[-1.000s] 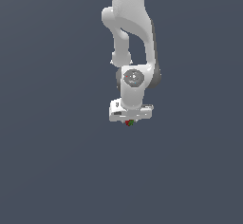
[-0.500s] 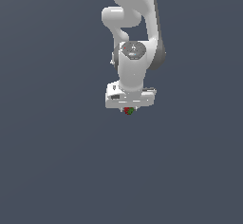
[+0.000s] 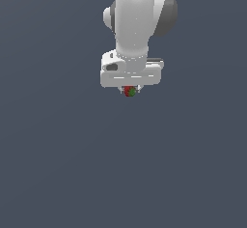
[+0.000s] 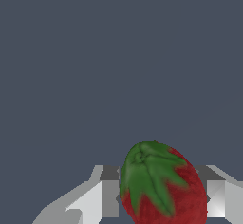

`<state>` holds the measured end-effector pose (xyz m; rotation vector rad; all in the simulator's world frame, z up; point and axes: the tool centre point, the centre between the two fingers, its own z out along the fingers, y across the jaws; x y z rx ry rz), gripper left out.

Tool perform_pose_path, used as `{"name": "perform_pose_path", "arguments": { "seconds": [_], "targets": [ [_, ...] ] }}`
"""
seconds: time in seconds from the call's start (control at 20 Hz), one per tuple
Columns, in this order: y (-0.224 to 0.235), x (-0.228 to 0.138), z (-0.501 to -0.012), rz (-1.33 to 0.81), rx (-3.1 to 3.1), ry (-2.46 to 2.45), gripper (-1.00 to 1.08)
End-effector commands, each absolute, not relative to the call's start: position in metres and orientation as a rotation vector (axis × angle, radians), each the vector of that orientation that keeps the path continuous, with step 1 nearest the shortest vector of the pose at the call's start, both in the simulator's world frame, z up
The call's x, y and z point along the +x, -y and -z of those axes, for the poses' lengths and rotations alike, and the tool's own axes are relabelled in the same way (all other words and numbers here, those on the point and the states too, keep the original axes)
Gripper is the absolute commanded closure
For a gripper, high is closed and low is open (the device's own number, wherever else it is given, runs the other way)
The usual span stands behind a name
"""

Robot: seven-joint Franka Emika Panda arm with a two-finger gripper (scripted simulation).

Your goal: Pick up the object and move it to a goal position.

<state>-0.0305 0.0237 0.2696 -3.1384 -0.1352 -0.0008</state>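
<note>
Item 1: robot arm (image 3: pixel 137 19). White, jointed, with a dark grey band at the upper joint. It enters from the top of the exterior view and hangs straight down, ending in a broad white hand block.

Item 2: pincer (image 3: pixel 130 90). Mounted under the hand block and very short in the exterior view, where its two fingers are mostly hidden by the block and by the fruit between them. In the wrist view the pincer (image 4: pixel 161 197) shows as two pale fingers (image 4: pixel 102 197), one on either side of the fruit, pressing against its flanks. State: clenched on the strawberry.

Item 3: strawberry (image 3: pixel 129 91). Tiny against the arm in the exterior view, a red dot with a green fleck, sitting directly beneath the middle of the hand block. In the wrist view the strawberry (image 4: pixel 163 185) is large and close: a rounded red body with a green leafy cap spread over the side facing the camera, tilted, and cut off by the picture edge. It is held between the fingers, with nothing visible touching it from below.

Item 4: background surface (image 3: pixel 58 164). Uniform dark grey-blue in both views, with no edges or markings. Whether it is a table or floor cannot be told, nor how far it lies below the fruit.
</note>
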Motion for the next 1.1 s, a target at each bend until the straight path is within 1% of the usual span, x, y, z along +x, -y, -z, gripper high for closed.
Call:
{"name": "perform_pose_path", "arguments": {
  "seconds": [0.0,0.6,0.8,1.05],
  "targets": [
    [-0.021,-0.033,-0.299,0.000,-3.138,0.136,1.08],
    [-0.011,-0.041,-0.426,0.000,-3.138,0.136,1.08],
    [-0.009,-0.042,-0.457,0.000,-3.138,0.136,1.08],
    [-0.007,-0.042,-0.483,0.000,-3.139,0.135,1.08]
  ]
}}
